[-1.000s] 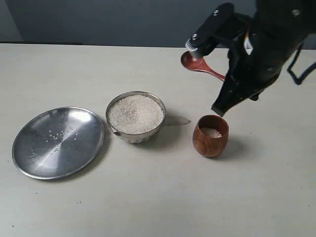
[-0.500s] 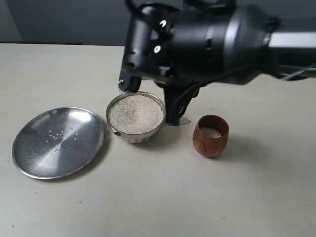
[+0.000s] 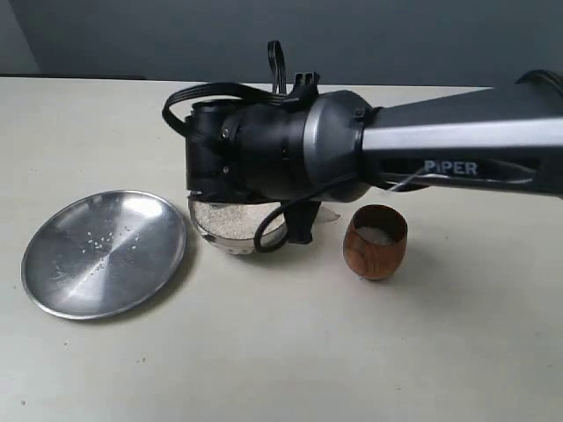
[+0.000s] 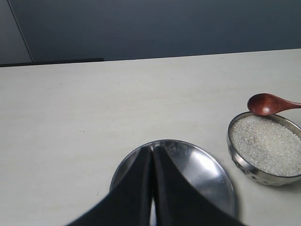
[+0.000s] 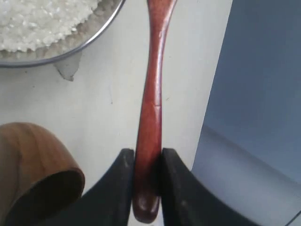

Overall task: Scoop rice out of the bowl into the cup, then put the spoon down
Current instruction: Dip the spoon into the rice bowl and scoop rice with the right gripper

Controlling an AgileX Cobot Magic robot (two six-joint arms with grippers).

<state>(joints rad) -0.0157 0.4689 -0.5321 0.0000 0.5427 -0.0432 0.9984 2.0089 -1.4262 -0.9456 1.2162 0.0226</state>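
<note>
The steel bowl of white rice sits mid-table, mostly hidden in the exterior view by my right arm. My right gripper is shut on the end of the dark wooden spoon. The spoon's scoop hovers at the bowl's far rim and looks empty. The brown wooden cup stands to the right of the bowl with a little rice in it. It also appears beside the right fingers as the cup. My left gripper is shut on nothing, on the near side of the plate.
A wide shallow steel plate with a few stray grains lies left of the bowl. A small clear scrap lies on the table between bowl and cup. The dark wall runs behind the table's far edge.
My right arm has swung left from above the cup to over the bowl, carrying the spoon. It now hides most of the bowl. Bowl, cup and plate have not moved.
</note>
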